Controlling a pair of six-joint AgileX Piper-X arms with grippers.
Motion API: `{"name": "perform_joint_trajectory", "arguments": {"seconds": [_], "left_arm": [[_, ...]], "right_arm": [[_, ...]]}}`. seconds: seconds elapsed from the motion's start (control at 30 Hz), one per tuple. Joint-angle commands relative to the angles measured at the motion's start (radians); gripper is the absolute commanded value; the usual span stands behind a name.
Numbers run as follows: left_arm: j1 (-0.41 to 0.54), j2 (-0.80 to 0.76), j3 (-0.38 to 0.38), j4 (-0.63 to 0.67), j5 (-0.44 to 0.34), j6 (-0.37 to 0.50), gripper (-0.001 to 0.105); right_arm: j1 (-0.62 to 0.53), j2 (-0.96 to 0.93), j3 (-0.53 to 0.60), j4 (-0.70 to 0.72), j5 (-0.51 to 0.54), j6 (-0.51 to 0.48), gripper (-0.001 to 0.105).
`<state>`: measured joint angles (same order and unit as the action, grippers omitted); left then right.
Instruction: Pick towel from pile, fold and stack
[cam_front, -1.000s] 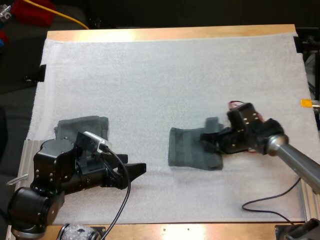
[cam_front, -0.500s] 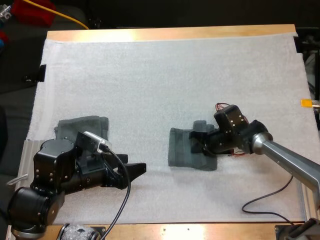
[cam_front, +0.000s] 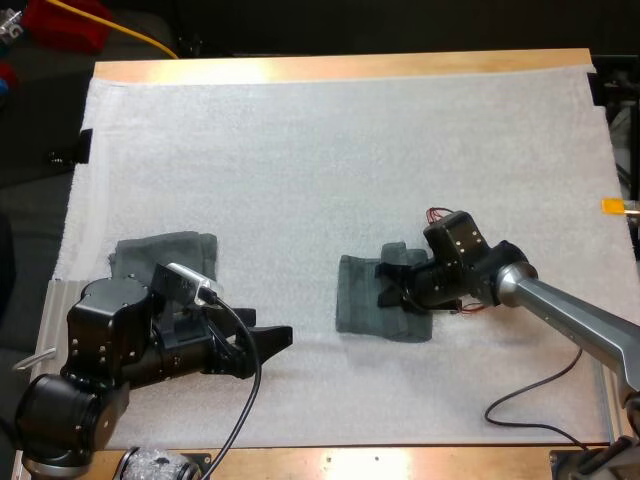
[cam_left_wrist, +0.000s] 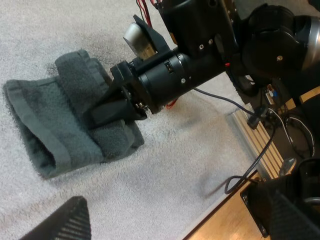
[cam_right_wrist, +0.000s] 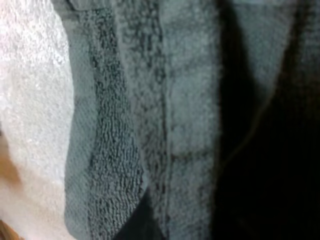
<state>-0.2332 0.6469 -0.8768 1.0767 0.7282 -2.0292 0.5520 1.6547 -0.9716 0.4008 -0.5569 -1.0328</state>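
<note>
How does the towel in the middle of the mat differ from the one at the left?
The middle towel is gripped by the right gripper, its top layer bunched; the left towel lies flat and untouched. The left towel is partly behind the left arm; the middle towel lies clear of it. Both are dark grey-green.

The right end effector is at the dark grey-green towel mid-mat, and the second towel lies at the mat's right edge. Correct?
No. The high view shows the second dark grey-green towel at the left of the white mat. The right end effector is at the mid-mat towel.
</note>
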Motion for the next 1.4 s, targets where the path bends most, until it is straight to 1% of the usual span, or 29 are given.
{"name": "perform_joint_trajectory", "arguments": {"seconds": [0.0,0.23,0.3,0.37,0.4,0.47,0.5,0.53,0.57,0.63,0.77,0.83,1.13,1.27,1.37], "left_arm": [[0.001,-0.002,-0.008,0.003,0.009,-0.008,0.071],[0.001,-0.002,-0.008,0.003,0.009,-0.008,0.071],[0.001,-0.002,-0.008,0.003,0.009,-0.008,0.071],[0.001,-0.002,-0.008,0.003,0.009,-0.008,0.071],[0.001,-0.002,-0.008,0.003,0.009,-0.008,0.071],[0.001,-0.002,-0.008,0.003,0.009,-0.008,0.071],[0.001,-0.002,-0.008,0.003,0.009,-0.008,0.071],[0.001,-0.002,-0.008,0.003,0.009,-0.008,0.071],[0.001,-0.002,-0.008,0.003,0.009,-0.008,0.071],[0.001,-0.002,-0.008,0.003,0.009,-0.008,0.071],[0.001,-0.002,-0.008,0.003,0.009,-0.008,0.071],[0.001,-0.002,-0.008,0.003,0.009,-0.008,0.071],[0.001,-0.002,-0.008,0.003,0.009,-0.004,0.071],[0.001,-0.002,-0.008,0.003,0.009,-0.004,0.071],[0.001,-0.002,-0.008,0.003,0.009,-0.004,0.071]], "right_arm": [[0.002,0.002,-0.004,-0.001,-0.017,0.004,0.002],[0.043,0.002,-0.004,-0.030,-0.018,0.004,0.003],[0.048,0.002,-0.004,-0.031,-0.006,0.007,0.005],[0.050,0.002,-0.004,-0.031,0.000,0.014,0.016],[0.050,0.002,-0.004,-0.031,0.000,0.014,0.019],[0.050,0.002,-0.004,-0.031,-0.003,0.014,0.036],[0.050,0.002,-0.004,-0.031,-0.007,0.014,0.041],[0.050,0.002,-0.004,-0.032,-0.019,0.014,0.049],[0.050,0.002,-0.004,-0.039,-0.034,0.014,0.055],[0.050,0.002,-0.004,-0.061,-0.075,0.014,0.061],[0.051,0.002,-0.004,-0.146,-0.167,0.023,0.062],[0.059,0.002,-0.004,-0.164,-0.186,0.028,0.062],[0.117,0.002,-0.004,-0.150,-0.183,0.030,0.062],[0.142,0.002,-0.004,-0.150,-0.141,0.030,0.062],[0.146,0.002,-0.004,-0.150,-0.136,0.030,0.062]]}}
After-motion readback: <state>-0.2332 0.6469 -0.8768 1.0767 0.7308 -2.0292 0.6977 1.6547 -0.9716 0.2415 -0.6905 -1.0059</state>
